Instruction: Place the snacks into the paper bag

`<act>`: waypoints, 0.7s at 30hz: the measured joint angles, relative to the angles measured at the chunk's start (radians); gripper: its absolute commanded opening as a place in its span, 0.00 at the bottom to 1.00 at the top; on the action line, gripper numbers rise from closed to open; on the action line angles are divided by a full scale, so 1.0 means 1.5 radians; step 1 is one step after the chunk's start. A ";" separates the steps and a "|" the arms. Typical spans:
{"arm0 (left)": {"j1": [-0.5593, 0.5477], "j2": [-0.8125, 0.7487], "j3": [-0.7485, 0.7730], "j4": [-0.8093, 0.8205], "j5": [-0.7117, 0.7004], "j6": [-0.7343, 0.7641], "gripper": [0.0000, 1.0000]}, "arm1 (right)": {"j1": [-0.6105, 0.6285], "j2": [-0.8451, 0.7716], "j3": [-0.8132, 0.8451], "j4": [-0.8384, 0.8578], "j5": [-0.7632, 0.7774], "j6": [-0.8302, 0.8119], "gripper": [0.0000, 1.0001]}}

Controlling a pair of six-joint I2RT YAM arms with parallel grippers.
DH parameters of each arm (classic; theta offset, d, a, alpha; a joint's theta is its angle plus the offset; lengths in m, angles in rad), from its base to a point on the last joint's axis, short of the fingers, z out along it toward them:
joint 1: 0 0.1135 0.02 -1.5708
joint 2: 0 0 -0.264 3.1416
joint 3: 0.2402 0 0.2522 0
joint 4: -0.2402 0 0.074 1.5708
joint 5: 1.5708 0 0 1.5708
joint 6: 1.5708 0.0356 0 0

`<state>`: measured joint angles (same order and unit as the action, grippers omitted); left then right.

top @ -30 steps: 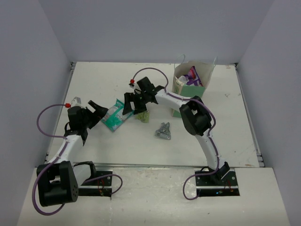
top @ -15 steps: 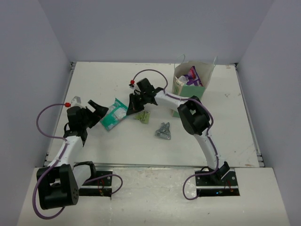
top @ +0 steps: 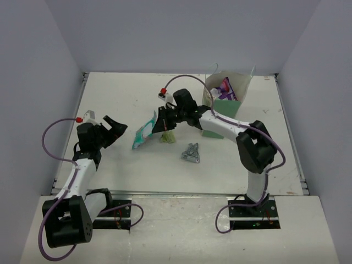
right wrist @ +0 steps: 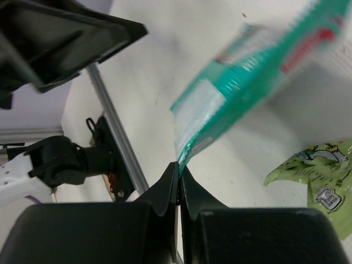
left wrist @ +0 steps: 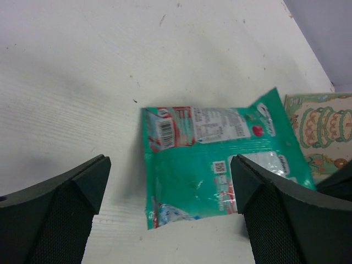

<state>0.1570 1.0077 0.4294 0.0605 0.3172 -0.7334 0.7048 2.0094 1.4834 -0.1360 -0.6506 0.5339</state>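
Observation:
My right gripper (top: pixel 161 123) is shut on one corner of the teal snack packet (top: pixel 144 132), which hangs tilted just above the table at centre left. The right wrist view shows the jaws (right wrist: pixel 179 165) pinching the teal packet (right wrist: pixel 242 71) by its edge. My left gripper (top: pixel 114 129) stands open to the left of it, empty; its wrist view shows the teal packet (left wrist: pixel 220 165) between and beyond its fingers (left wrist: pixel 169 165). The mint-green paper bag (top: pixel 223 107) stands upright at the back right with a purple packet (top: pixel 224 87) inside. A green packet (top: pixel 168 137) and a silver packet (top: pixel 191 152) lie on the table.
The right arm stretches leftward past the front of the bag. The green packet (right wrist: pixel 319 176) lies just beside the held teal one. Grey walls close in the table on three sides, with a metal rail (top: pixel 181 192) along the near edge.
My right gripper has shut on the teal packet and lifted it off the table, shifting slightly right. The left arm has barely moved.

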 measured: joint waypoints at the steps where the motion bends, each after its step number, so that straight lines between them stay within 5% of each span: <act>1: 0.000 -0.003 0.006 -0.005 0.004 0.003 0.96 | 0.002 -0.032 -0.015 0.003 0.001 -0.005 0.00; 11: 0.000 -0.036 0.053 -0.041 0.051 0.013 0.97 | 0.032 -0.331 -0.154 0.029 0.024 -0.076 0.00; 21: 0.000 -0.063 0.107 -0.100 0.078 0.023 0.96 | 0.036 -0.505 -0.177 -0.029 0.028 -0.137 0.00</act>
<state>0.1570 0.9138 0.5892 -0.0902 0.4339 -0.6983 0.7593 1.2514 1.2182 -0.1791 -0.6090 0.3283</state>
